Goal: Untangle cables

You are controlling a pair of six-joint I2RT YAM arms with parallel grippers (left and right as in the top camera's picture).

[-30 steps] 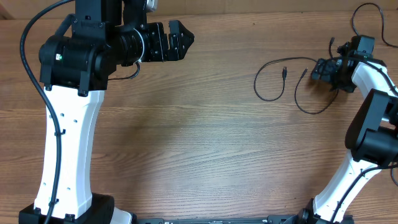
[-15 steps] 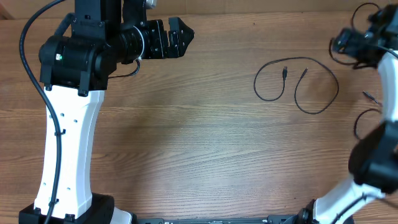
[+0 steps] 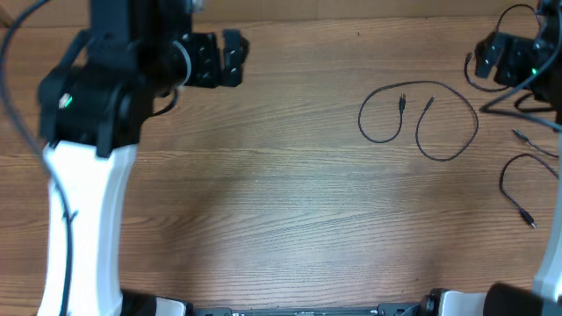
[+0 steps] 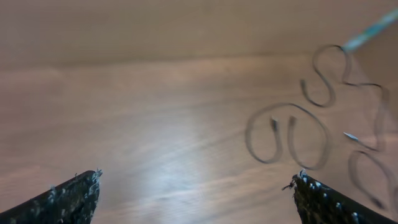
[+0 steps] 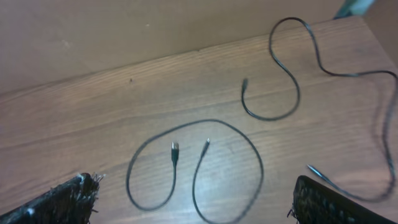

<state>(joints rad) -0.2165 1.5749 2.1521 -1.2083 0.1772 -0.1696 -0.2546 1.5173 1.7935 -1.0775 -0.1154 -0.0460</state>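
Note:
A thin black cable (image 3: pixel 477 123) lies in two open loops on the wooden table, right of centre, both plug ends pointing inward. It also shows in the left wrist view (image 4: pixel 295 106) and the right wrist view (image 5: pixel 214 121). A second cable (image 3: pixel 505 184) curves at the right edge. A third, S-shaped cable (image 5: pixel 297 93) lies at the far right corner. My left gripper (image 3: pixel 235 58) is open and empty at the far left, well away from the cables. My right gripper (image 3: pixel 487 57) is open and empty, raised above the table beyond the looped cable.
The left arm's white column (image 3: pixel 83 219) stands at the left side. The right arm's base (image 3: pixel 549 290) sits at the right front corner. A thicker black cord (image 3: pixel 514 10) arcs at the top right by the right wrist. The table's back edge (image 5: pixel 124 62) meets a plain wall.
My right gripper has lifted away from the looped cable toward the far right corner, uncovering the cable at the right edge. My left arm has swung slightly left. The looped cable has not moved.

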